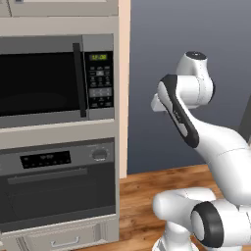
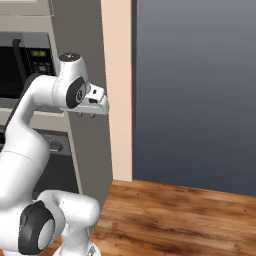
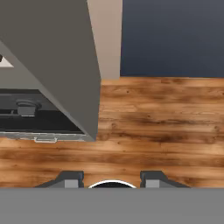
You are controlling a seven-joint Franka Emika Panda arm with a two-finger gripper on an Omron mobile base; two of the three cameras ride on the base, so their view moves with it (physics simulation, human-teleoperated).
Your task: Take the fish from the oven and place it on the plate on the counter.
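Now we see our hand half open and empty above the wood floor, oven door shut.

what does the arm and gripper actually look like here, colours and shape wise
The arm is a chain of glossy white rounded segments with bulbous joints. Dark charcoal bands and round caps mark the joints, and one long dark panel runs along a link. The hand ends in a small white block. The gripper has two short, squared dark-grey finger tips. No cables are visible.
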